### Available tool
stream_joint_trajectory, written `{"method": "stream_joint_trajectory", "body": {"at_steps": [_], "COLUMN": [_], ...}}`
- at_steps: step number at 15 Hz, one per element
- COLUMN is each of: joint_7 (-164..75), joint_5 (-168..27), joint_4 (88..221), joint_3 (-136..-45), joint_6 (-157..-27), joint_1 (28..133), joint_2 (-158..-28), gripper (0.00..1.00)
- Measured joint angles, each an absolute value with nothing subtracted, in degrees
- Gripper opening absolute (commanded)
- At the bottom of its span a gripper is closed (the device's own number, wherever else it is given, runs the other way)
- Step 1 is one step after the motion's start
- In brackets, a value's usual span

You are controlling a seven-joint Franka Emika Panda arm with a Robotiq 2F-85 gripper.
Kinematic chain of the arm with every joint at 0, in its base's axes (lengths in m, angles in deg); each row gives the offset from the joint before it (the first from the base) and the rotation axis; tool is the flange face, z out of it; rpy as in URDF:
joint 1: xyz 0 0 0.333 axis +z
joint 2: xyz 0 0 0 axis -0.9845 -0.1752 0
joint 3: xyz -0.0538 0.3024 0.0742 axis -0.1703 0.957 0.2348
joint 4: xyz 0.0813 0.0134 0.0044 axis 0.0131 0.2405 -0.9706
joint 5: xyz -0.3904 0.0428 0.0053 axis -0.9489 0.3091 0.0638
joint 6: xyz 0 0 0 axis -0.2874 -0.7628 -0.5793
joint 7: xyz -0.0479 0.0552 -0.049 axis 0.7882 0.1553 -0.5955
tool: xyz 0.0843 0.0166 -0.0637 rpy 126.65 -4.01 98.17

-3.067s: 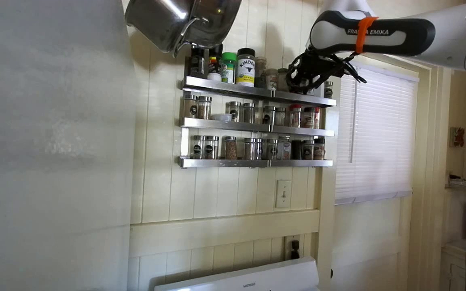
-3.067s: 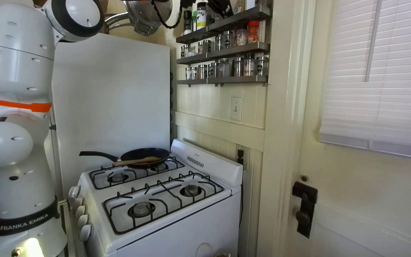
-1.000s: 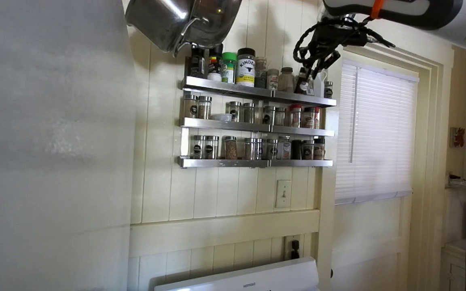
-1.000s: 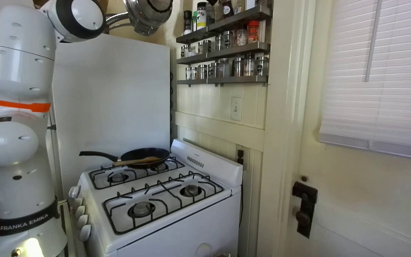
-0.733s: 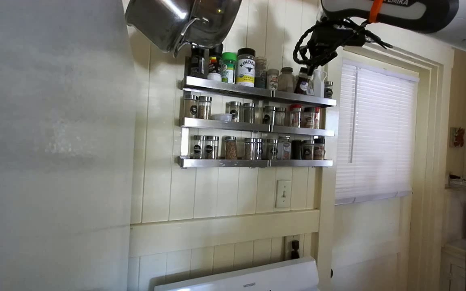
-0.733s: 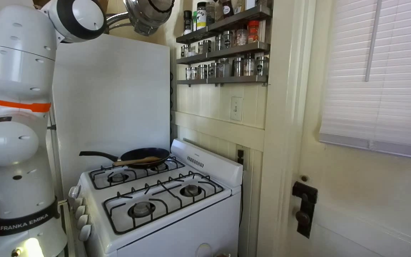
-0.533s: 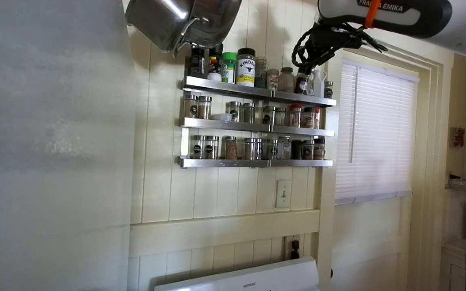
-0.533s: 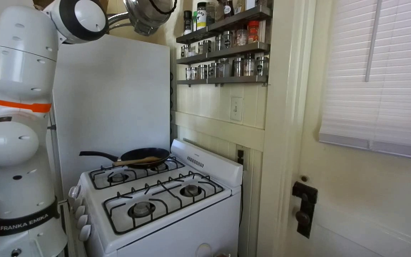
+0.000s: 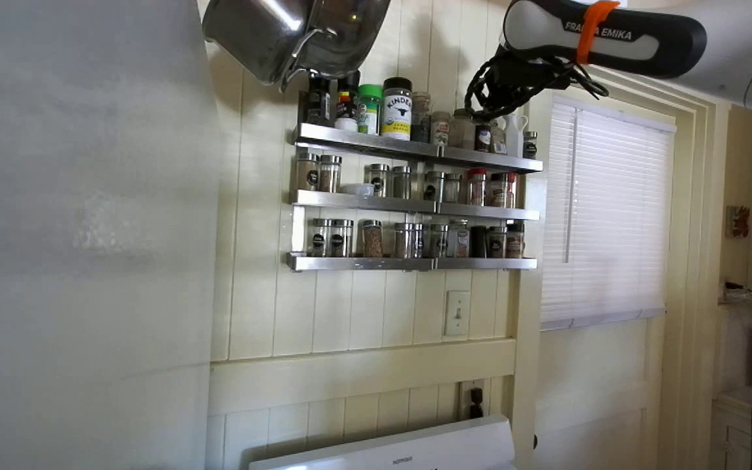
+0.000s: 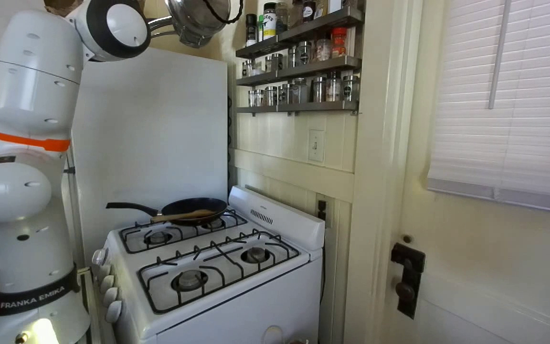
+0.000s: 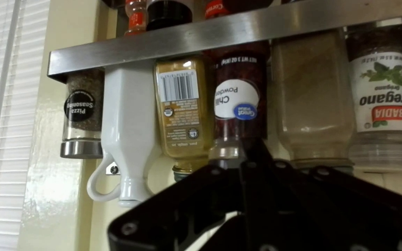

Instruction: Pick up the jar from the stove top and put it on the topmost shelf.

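1. Chili powder jar [image 11: 241,97] stands close to upright on the topmost shelf [image 9: 376,142]; the wrist view shows it upside down, right of centre in the upper half, its base behind the front rail [image 11: 173,43].
2. Rising from the bottom edge of the wrist view, the hand [image 11: 251,148] has its fingers drawn together, nothing visible between them. The tips overlap the lid end of the jar; whether they touch it, I cannot tell.
3. Weight: probably light, a dry powder with a small net weight on the label, so a push up high could tip it.
4. Surface: smooth and shiny, likely stiff and slippery. Glass or plastic does not show, so treat it as breakable; the stove top [image 10: 146,258] lies well below, lower centre in an exterior view.
5. Hold: neck or lid looks best. Amber bottle [image 11: 183,122] and tan-filled jar [image 11: 312,94] stand just beside it, leaving little finger room along the body.
6. Placing looks done to my eye; any further nudge should be soft and low, then a straight retreat clear of both neighbours.
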State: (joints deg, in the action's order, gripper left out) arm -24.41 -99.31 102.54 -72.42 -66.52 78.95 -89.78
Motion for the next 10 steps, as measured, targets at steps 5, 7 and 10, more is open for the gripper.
{"method": "stream_joint_trajectory", "body": {"at_steps": [5, 7, 10], "joint_7": [-25.35, -25.69, -25.72], "joint_5": [-98.66, -97.79, -95.78], "joint_4": [102.55, 102.60, 103.20], "joint_3": [-71.45, -70.78, -70.34], "joint_6": [-64.32, -59.87, -53.91], "joint_1": [79.32, 79.51, 79.47], "joint_2": [-89.02, -87.92, -85.72], "gripper": [0.00, 0.00, 0.27]}}
